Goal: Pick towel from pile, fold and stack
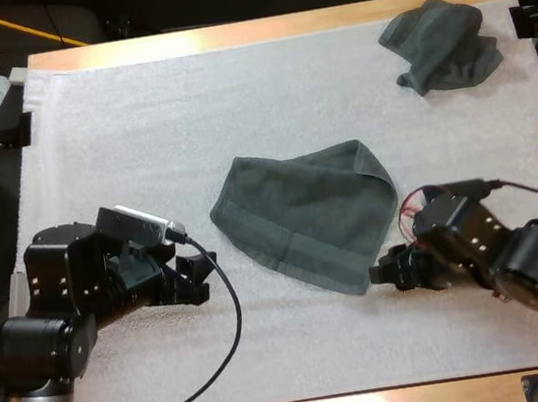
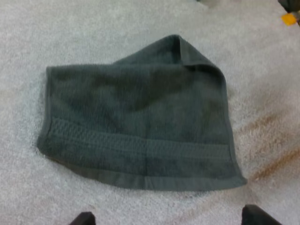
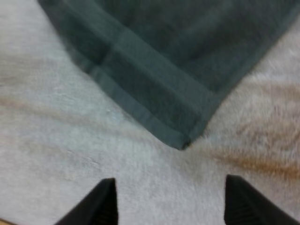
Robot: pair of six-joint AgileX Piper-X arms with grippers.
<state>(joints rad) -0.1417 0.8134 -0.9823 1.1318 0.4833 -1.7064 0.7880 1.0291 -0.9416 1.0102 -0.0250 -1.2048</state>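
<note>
Item: towel [image 1: 306, 216], dark grey-green, lying by itself at the middle of the mat [image 1: 140, 129] in the high view, mostly flat, banded hem toward the arms, far right corner turned over on itself in a loose hump, outline uneven rather than square. Second item: crumpled towel [image 1: 440, 45], upper right of the high view, well apart from the first and from both arms, untouched. Left gripper [image 1: 203, 277]: lower left of centre, low over bare mat, just beside the towel's left edge; fingers spread and clear of the cloth, holding nothing. Right gripper [image 1: 386, 273]: lower right of centre, close to the towel's near corner; in the right wrist view fingers [image 3: 105, 201] spread wide, the hemmed corner lying on the mat between and just ahead of them, apart from both tips, nothing pinched. Progress, as judged: picking from the pile and laying out apparently done for this towel; flattening only partial; neat fold not yet made. Left to do: gripping of corners, folding, setting aside as the start of a stack, then the same for the crumpled towel. Estimated stage: early to middle, at the approach to a fold grasp
</note>
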